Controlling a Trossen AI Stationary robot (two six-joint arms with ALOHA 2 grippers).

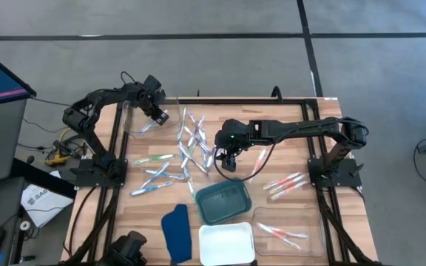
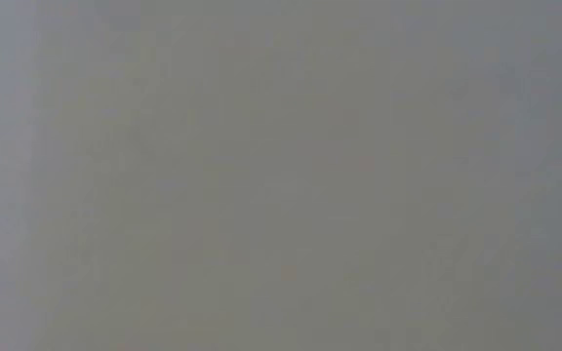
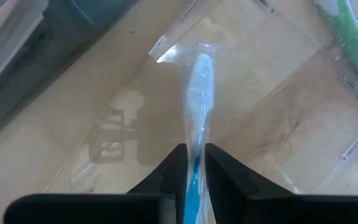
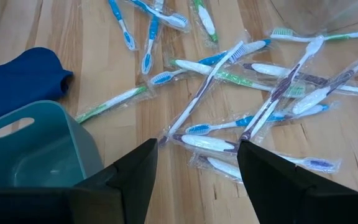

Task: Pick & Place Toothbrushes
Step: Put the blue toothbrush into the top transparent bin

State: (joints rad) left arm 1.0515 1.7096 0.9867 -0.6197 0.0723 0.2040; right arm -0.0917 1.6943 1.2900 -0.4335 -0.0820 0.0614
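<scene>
We see left claw (image 3: 192, 163) gripping blue toothbrush (image 3: 199, 87) over clear tray (image 1: 133, 118): placing step, release next. Right claw (image 4: 196, 163) open above toothbrush pile (image 4: 253, 99) beside teal bin (image 4: 36, 149).

Low view: all grey blur, I see nothing.
Brush (image 3: 199, 93) in my left claw (image 3: 193, 163): handle hidden between my fingers, cut off below.

The low view shows only a flat, featureless grey field from edge to edge. A slightly paler, bluish band runs down the left edge, and the rest shades very faintly warmer toward the middle. No table, arm or object can be made out in it.
</scene>
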